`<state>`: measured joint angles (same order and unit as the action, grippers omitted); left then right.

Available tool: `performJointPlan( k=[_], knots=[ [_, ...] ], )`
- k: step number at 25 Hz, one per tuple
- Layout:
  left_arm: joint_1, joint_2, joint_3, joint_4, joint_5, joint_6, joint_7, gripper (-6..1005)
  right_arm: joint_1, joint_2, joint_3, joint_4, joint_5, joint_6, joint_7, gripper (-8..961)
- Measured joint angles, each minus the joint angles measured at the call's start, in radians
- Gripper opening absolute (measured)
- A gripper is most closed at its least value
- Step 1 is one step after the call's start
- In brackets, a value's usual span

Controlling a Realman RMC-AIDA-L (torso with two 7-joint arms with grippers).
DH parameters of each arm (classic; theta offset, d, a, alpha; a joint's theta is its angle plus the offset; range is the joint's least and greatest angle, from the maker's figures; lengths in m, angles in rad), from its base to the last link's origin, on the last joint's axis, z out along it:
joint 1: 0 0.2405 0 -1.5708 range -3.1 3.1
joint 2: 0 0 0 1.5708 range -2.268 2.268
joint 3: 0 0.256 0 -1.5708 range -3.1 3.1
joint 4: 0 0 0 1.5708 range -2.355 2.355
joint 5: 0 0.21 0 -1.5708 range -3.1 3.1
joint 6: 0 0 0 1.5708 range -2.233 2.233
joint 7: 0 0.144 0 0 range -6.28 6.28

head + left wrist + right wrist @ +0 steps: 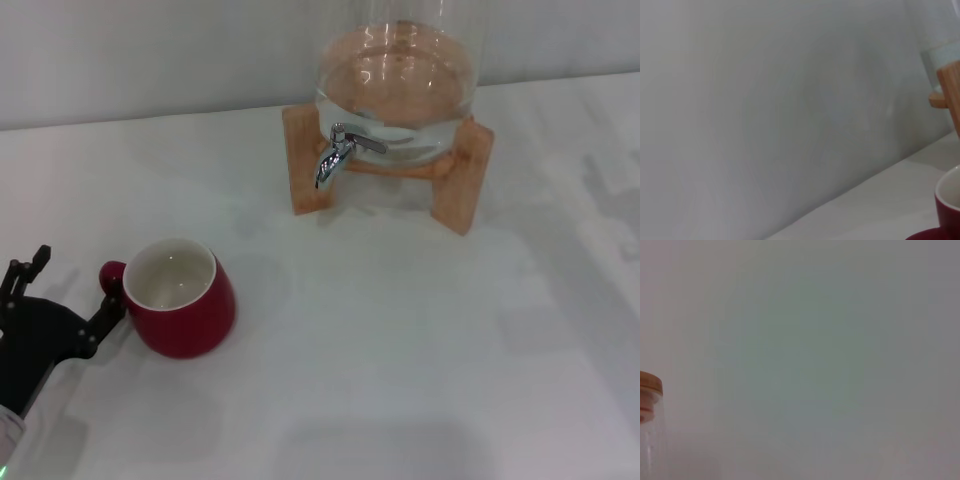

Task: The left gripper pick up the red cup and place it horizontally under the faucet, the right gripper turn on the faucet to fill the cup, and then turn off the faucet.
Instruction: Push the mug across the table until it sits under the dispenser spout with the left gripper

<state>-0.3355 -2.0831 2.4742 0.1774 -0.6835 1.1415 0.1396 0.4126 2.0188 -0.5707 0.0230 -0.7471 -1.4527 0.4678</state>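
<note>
Only head view shows faucet (340,152), left tool (70,295)

- The red cup (182,297) is seen upright at about 8 o'clock on the white surface, its cream inside showing and its small loop handle turned to 9 o'clock.
- The faucet (343,150), shiny chrome, is fitted at 12 o'clock, its curved spout pointed downward.
</note>
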Motion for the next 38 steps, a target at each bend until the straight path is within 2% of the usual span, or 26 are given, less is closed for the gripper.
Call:
performJointPlan(
  k=[38],
  knots=[
    [-0.017, -0.002, 0.0, 0.001, 0.052, -0.016, 0.015, 876, 0.002, 0.001, 0.0, 0.0, 0.0, -0.004, 0.007, 721]
  ],
)
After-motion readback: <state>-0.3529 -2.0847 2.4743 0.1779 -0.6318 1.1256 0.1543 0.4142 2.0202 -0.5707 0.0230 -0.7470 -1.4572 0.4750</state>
